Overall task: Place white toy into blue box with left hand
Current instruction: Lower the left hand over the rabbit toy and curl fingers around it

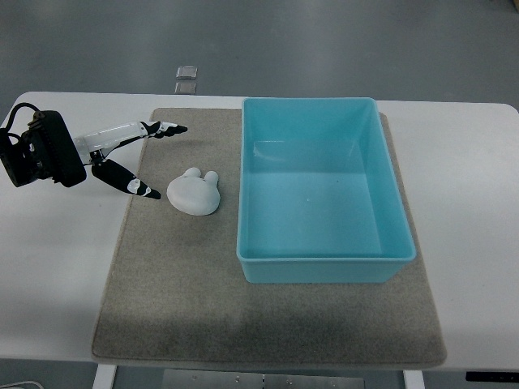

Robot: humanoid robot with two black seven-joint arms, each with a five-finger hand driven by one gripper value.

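White toy (195,192) first, since that's what we care about: it's lying on the grey mat (195,300), just left of the blue box (324,263), not in it and not touching it as far as we can see. It looks like a little bunny shape, with two rounded ears pointing up and to the right. Going from the left edge, we've got the left hand (122,158) coming in over the white table (49,267), black wrist block and white fingers with dark tips. The fingers are spread wide and holding nothing; the upper ones reach out over the mat above the toy, and the lower one points at the toy's left side, very near it, though we can't tell if it actually touches. Then the box, which sits on the right half of the mat. We see no right hand.
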